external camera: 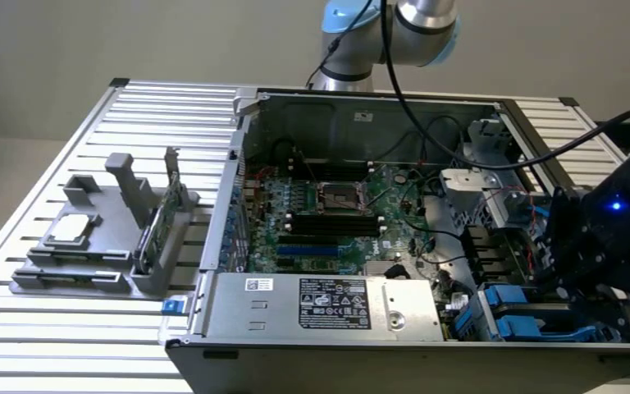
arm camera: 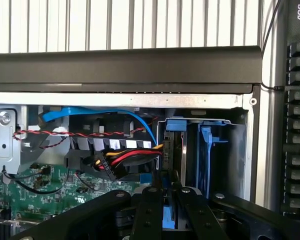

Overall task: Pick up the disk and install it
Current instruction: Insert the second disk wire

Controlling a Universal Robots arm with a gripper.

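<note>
While low over the drive bay (arm camera: 210,150) at the open computer case's (external camera: 359,107) near corner on the exterior view's right, pincer (arm camera: 165,200) narrowed on the disk (arm camera: 169,216), blue rail between the fingers (arm camera: 149,210). Install step under way, judging by this. Calls for straight, square travel into the bay, clear of the cables (arm camera: 125,160).

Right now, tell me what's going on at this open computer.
A robot arm has its tool down at the drive bays in the corner of the open computer case, on the exterior view's right. The tool's fingers are drawn close together around a blue-edged piece, apparently the disk, standing edge-on at the bay with blue rails. On the slatted table beside the case, a grey fixture holds a small silver chip and an upright card.
</note>
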